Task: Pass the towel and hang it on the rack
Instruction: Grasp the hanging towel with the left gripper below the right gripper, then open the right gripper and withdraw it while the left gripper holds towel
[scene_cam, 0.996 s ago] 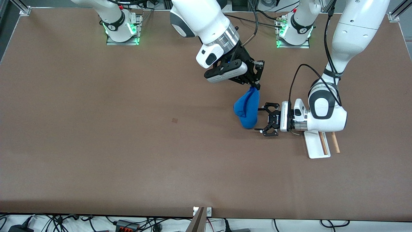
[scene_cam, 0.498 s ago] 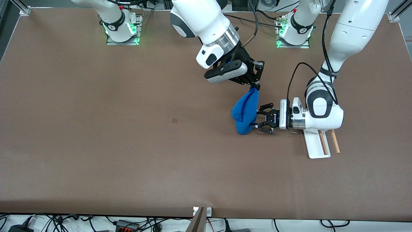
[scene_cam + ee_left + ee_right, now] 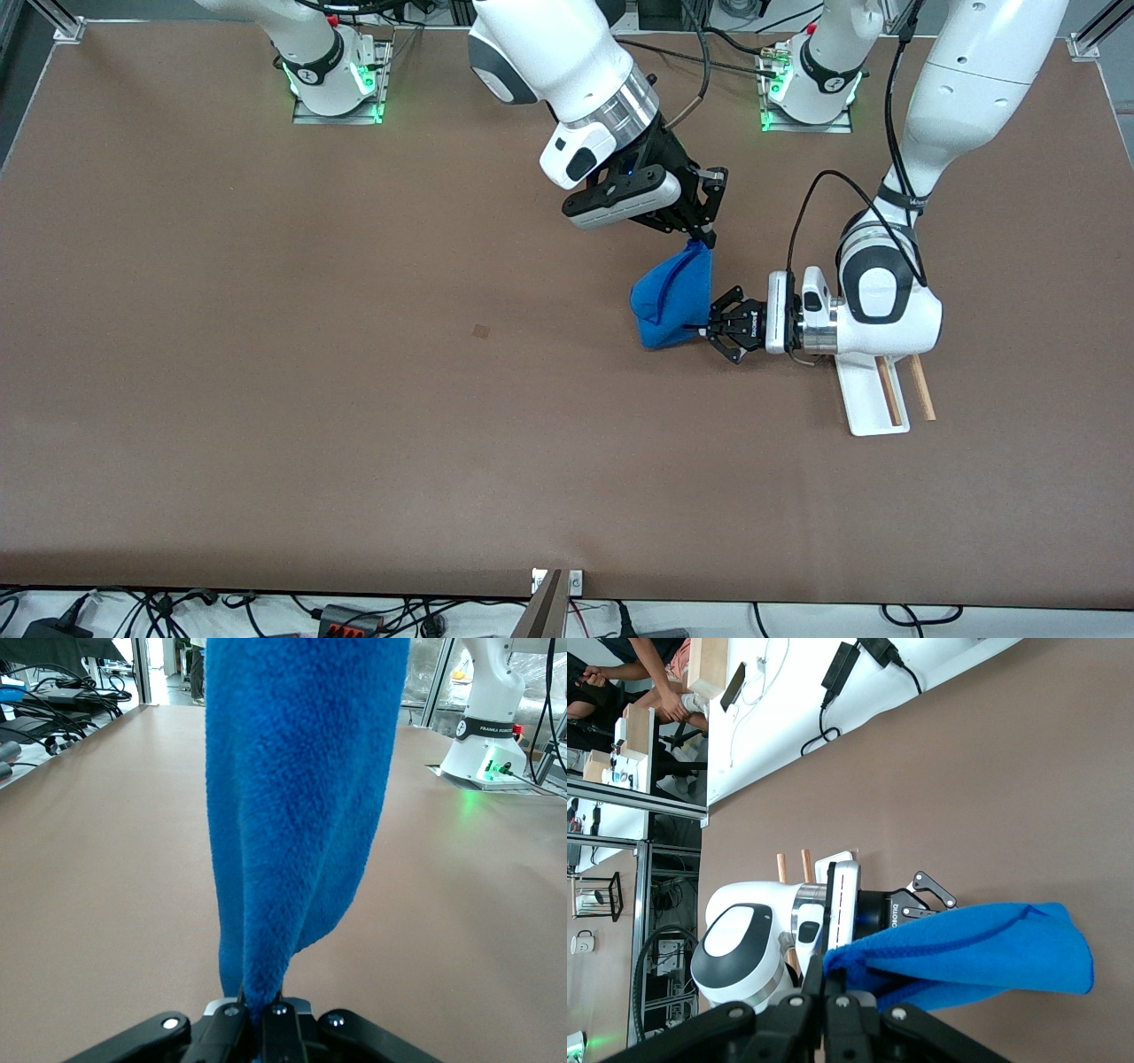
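Over the table (image 3: 266, 399) near my left arm's end, the towel (image 3: 673, 301) hangs in the air, its long axis running down from the top corner to a bunched lower end. My right gripper (image 3: 704, 237) is clamped on that top corner; my left gripper (image 3: 711, 326), lying level, is pinched tight on the lower edge. The rack (image 3: 864, 399) sits under my left wrist, nearer the front camera, its rods (image 3: 889, 394) pointing toward that camera. Risk, as I judge it: both of us hold thin edges, so if my right lets go while my left bite is shallow, the cloth slips out; pulling early could tug it taut
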Controlling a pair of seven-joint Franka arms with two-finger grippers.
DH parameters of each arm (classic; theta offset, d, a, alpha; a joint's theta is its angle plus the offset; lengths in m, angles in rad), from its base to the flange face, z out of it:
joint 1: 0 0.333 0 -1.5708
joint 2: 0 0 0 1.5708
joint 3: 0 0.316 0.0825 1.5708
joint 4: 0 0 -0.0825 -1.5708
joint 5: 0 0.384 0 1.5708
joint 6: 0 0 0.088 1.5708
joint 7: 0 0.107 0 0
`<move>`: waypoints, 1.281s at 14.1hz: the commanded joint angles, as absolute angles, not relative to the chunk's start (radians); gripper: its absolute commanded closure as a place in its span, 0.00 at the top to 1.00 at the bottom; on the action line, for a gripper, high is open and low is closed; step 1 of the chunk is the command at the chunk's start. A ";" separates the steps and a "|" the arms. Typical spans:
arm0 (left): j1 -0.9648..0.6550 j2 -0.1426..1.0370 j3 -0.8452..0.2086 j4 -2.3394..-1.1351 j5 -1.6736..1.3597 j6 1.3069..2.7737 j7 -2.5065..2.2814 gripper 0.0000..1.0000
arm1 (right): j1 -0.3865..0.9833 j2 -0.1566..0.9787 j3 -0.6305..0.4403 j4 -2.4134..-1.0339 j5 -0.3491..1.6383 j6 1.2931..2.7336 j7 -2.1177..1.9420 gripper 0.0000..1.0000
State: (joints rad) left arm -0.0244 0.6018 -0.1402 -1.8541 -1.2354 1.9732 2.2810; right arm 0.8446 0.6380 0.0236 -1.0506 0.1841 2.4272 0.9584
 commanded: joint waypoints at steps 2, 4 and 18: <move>-0.015 0.549 -0.137 -1.855 -1.188 1.983 2.180 0.00 | 0.848 0.634 0.015 -1.055 0.184 2.437 0.956 0.00; -0.003 0.548 -0.133 -1.795 -1.056 1.974 2.054 0.00 | 0.845 0.634 0.015 -1.055 0.183 2.434 0.954 0.65; 0.155 0.538 -0.104 -1.487 -0.479 1.734 1.493 0.00 | 0.456 0.545 -0.003 -1.068 -0.020 1.681 0.476 1.00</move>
State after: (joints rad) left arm 0.1231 0.5375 -0.1013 -1.5460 -0.5281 1.7806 1.5291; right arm 0.5182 0.5794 -0.0182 -1.0544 -0.0077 1.7261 0.5014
